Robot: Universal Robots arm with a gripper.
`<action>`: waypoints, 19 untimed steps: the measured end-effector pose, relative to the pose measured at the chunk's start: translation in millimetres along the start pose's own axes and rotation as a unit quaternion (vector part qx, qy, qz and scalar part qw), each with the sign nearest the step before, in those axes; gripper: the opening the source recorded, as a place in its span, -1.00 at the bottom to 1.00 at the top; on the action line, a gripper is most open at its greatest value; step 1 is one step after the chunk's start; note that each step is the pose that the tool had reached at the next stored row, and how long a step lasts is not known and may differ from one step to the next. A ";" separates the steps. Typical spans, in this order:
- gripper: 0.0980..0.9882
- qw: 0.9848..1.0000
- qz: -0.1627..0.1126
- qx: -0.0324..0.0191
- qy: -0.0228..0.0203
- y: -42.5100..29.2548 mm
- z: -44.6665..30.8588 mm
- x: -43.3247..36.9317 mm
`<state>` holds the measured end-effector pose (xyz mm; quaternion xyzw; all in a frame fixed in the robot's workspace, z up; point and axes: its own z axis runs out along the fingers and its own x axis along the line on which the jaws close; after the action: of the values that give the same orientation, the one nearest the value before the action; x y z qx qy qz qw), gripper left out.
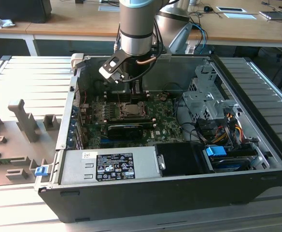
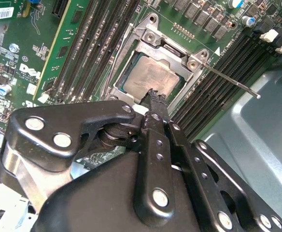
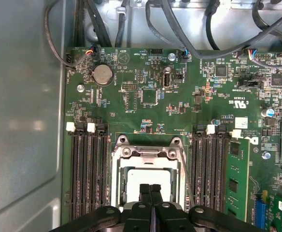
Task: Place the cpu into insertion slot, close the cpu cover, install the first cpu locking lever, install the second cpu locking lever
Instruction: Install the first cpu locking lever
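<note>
Black gripper (image 2: 155,95) links take up the near half of the second wrist view. The two fingers are clenched against each other with nothing between them. Their toothed tip hangs over the near edge of the cpu (image 2: 150,76), and whether it touches the metal cannot be told.

The cpu lies flat in the insertion slot (image 1: 130,110), its dull silvery top showing through the square cut-out of the cpu cover (image 2: 146,35). The cpu cover appears to be down around the chip. Its near edge and the slot's pin field are hidden, by the gripper and by the chip itself. A thin locking lever (image 2: 228,80) juts from one corner of the socket across the memory slots (image 2: 97,43) and ends in a small knob over the grey case wall. Any lever on the opposite side is too masked to make out.

In the first wrist view the gripper (image 3: 150,186) again reads as pressed together, covering the middle of the cpu (image 3: 131,180). The cpu cover (image 3: 148,153) frames the chip and the locking lever (image 3: 185,179) runs as a fine wire along one flank. Beyond lie the green motherboard (image 3: 146,96), a coin battery (image 3: 103,75) and dark cables (image 3: 179,29) cut off at the picture's edge.

In the exterior view the arm (image 1: 133,29) reaches down into the open computer case (image 1: 179,188), which rests on a ribbed grey counter (image 1: 30,77).
</note>
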<state>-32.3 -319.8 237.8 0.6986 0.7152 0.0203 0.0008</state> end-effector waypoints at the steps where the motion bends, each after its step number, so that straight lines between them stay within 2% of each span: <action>1: -0.98 1.000 0.000 0.000 0.000 0.0 -0.2 0.0; 19: -0.98 1.000 0.000 0.000 0.000 0.2 -6.0 0.2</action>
<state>-32.2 -319.8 243.8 0.6987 0.7152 0.0203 0.0008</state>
